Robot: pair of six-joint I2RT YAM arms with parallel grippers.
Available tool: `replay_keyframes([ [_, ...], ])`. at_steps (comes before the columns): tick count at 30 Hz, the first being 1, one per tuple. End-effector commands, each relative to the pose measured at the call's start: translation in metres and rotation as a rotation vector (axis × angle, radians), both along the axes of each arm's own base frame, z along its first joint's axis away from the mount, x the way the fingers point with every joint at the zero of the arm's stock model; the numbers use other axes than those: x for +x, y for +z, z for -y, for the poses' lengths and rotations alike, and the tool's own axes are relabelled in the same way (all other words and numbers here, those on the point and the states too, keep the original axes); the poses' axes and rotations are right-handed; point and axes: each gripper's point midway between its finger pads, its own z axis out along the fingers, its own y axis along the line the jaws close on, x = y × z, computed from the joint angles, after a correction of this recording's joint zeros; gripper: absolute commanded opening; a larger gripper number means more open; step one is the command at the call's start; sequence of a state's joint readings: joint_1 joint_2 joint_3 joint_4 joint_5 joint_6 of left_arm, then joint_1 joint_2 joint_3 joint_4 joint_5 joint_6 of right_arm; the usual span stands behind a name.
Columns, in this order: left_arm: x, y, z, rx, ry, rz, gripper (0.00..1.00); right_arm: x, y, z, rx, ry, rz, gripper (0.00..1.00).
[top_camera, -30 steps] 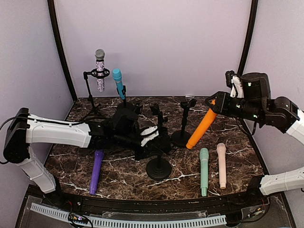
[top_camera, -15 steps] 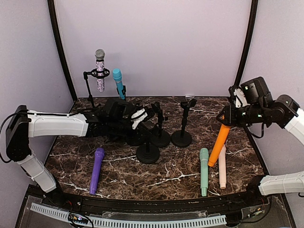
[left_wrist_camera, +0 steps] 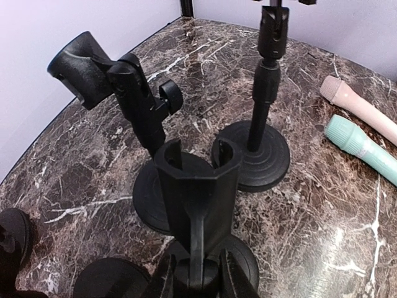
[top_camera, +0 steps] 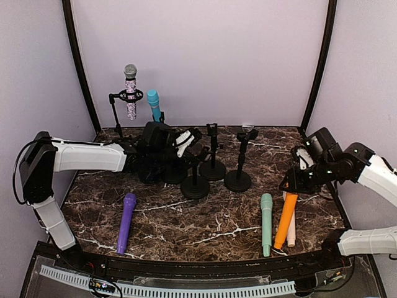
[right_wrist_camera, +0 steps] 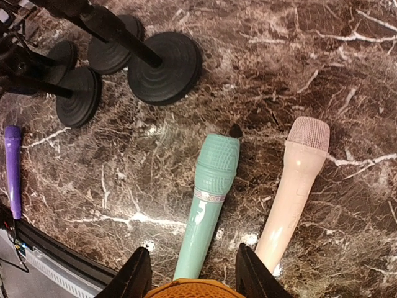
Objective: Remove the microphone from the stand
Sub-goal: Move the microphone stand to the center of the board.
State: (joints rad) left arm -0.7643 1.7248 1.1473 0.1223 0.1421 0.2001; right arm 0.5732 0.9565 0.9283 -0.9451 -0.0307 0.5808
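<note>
One orange microphone (top_camera: 286, 220), near-upright, tail down (right gripper (right_wrist_camera: 192, 272) clamps its head); left gripper (left_wrist_camera: 195, 279) pinches stand (left_wrist_camera: 197, 192).

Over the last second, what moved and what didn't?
The right gripper, shut on the orange plastic microphone, swung it right and down, away from the stands, to between the mint-green microphone and pale pink microphone. The left gripper, clamped on a black round-based stand, moved it back toward the rear. The purple microphone, glitter microphone and blue microphone stayed put, as did mint and pink.
</note>
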Motion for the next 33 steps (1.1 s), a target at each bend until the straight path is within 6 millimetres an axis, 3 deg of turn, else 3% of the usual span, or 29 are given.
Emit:
replay_keyframes([
  [1, 0.034, -0.014, -0.015, 0.053, 0.106, 0.027, 0.0, 0.009, -0.014, -0.006, 0.022, -0.015, -0.002, 0.01],
  [6, 0.045, -0.009, -0.011, 0.04, 0.131, 0.031, 0.0, 0.014, -0.039, -0.007, -0.002, -0.024, -0.031, 0.02],
  [9, 0.049, -0.001, -0.012, 0.029, 0.148, 0.039, 0.07, 0.018, -0.053, -0.009, -0.003, -0.029, -0.046, 0.04],
  [11, 0.051, 0.006, -0.011, 0.019, 0.151, 0.043, 0.15, 0.022, -0.062, -0.006, -0.023, -0.04, -0.049, 0.05],
  [16, 0.049, 0.033, -0.008, -0.023, 0.145, 0.043, 0.56, 0.034, -0.078, -0.003, -0.038, -0.068, -0.044, 0.11],
  [18, 0.045, 0.048, -0.009, -0.048, 0.141, 0.048, 0.65, 0.039, -0.082, -0.001, -0.04, -0.083, -0.039, 0.15],
  [22, 0.027, 0.084, -0.019, -0.108, 0.131, 0.061, 0.73, 0.047, -0.091, 0.008, -0.088, -0.114, -0.027, 0.22],
  [24, 0.012, 0.093, -0.03, -0.131, 0.132, 0.051, 0.76, 0.049, -0.095, 0.01, -0.098, -0.122, -0.022, 0.25],
  [25, 0.003, 0.112, -0.038, -0.162, 0.135, 0.073, 0.78, 0.05, -0.097, 0.01, -0.099, -0.123, -0.021, 0.26],
  [26, -0.003, 0.106, -0.045, -0.153, 0.147, 0.054, 0.78, 0.051, -0.099, 0.009, -0.098, -0.127, -0.019, 0.27],
  [27, -0.012, 0.117, -0.055, -0.163, 0.154, 0.06, 0.8, 0.052, -0.101, 0.01, -0.099, -0.13, -0.02, 0.29],
  [28, -0.017, 0.107, -0.066, -0.139, 0.179, 0.032, 0.81, 0.053, -0.103, 0.01, -0.105, -0.132, -0.019, 0.31],
  [29, -0.022, 0.12, -0.08, -0.162, 0.203, 0.045, 0.82, 0.054, -0.106, 0.011, -0.113, -0.136, -0.02, 0.33],
  [31, -0.027, 0.117, -0.11, -0.165, 0.264, 0.016, 0.83, 0.057, -0.111, 0.013, -0.128, -0.142, -0.022, 0.38],
  [33, -0.033, 0.101, -0.145, -0.148, 0.328, -0.02, 0.83, 0.059, -0.113, 0.012, -0.135, -0.141, -0.023, 0.42],
])
